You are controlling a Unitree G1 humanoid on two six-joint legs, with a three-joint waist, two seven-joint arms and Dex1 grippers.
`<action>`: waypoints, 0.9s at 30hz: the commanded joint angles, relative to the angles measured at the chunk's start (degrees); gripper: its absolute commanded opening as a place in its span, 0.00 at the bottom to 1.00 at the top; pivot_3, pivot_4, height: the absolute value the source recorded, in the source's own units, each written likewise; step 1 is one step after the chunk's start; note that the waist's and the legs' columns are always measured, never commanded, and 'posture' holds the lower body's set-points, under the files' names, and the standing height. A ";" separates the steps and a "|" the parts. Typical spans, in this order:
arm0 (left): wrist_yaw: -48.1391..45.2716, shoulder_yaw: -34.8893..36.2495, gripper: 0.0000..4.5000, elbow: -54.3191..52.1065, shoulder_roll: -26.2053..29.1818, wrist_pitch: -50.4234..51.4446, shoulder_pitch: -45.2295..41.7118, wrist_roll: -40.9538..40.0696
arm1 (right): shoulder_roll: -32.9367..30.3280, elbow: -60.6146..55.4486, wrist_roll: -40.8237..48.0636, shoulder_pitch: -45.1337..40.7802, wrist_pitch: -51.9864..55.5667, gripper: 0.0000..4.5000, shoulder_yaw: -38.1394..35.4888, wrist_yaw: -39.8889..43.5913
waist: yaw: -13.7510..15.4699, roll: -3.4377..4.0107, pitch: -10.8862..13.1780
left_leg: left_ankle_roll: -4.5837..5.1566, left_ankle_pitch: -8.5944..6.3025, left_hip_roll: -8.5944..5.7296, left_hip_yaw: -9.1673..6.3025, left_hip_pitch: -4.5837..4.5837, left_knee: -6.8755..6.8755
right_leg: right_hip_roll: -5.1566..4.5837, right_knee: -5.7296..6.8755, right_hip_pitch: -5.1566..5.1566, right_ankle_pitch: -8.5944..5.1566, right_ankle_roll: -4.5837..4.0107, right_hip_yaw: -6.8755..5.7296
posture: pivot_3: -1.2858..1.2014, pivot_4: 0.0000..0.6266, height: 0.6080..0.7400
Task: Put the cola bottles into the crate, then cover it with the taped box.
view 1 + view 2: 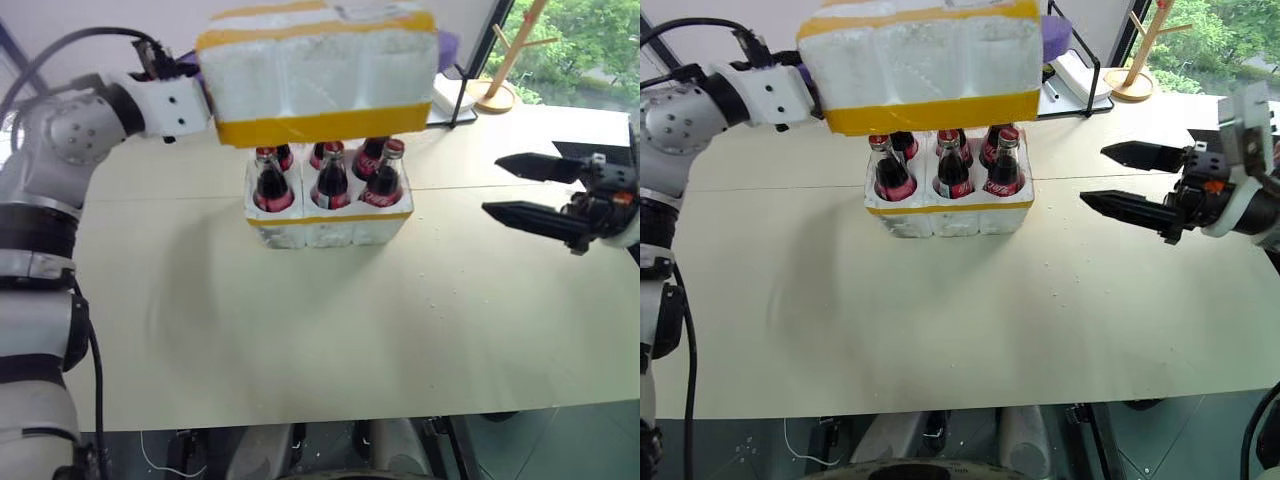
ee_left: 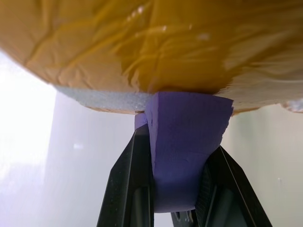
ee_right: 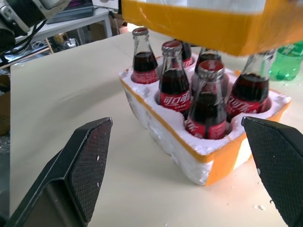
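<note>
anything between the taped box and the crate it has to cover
Nothing visible. The left hand holds the taped box by a purple tab, just above the cola bottles in the crate; only open air separates them.

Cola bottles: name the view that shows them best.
The right wrist view: the cola bottles stand close up in the crate, labels readable. Both eye views show them small, tops partly hidden by the taped box. The left wrist view shows that box's taped end.

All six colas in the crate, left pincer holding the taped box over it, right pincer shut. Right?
Not quite: the right pincer is open, fingers spread wide in the right wrist view. Cola bottles are in the crate; left pincer holds the taped box above it.
</note>
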 commanded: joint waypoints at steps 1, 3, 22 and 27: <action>-1.29 1.07 0.16 -5.44 0.26 0.82 0.93 -0.39 | -0.13 -2.27 1.06 0.45 -0.45 1.00 -3.24 -1.19 | 0.00 0.00 0.00 | 0.01 -0.01 0.00 0.00 0.00 0.01 | 0.01 0.00 0.00 0.00 0.01 0.00 | 0.52 0.24 0.97; -2.43 1.53 0.16 -8.91 0.51 2.30 2.12 -0.75 | -0.19 -2.58 1.26 0.87 -0.26 1.00 -3.55 -1.67 | -0.01 0.00 0.00 | 0.01 -0.01 0.00 0.00 0.00 0.02 | 0.01 0.01 0.00 0.00 0.01 0.00 | 0.52 0.24 0.97; -5.02 5.01 0.82 -34.55 3.66 18.05 21.83 4.20 | -0.33 -0.60 1.18 -4.64 -0.45 1.00 0.79 -3.36 | 0.08 0.02 -0.01 | 0.11 -0.06 0.03 -0.04 0.04 0.04 | 0.02 0.04 0.02 0.01 0.01 0.06 | 0.52 0.24 0.97; -10.14 11.52 0.82 -40.56 2.93 15.05 26.72 -12.99 | -0.53 -0.44 0.91 -4.38 -0.63 1.00 1.00 -3.10 | -0.02 0.03 -0.01 | 0.04 -0.03 0.05 -0.04 0.04 0.03 | 0.00 0.02 0.01 0.00 0.01 0.08 | 0.52 0.24 0.97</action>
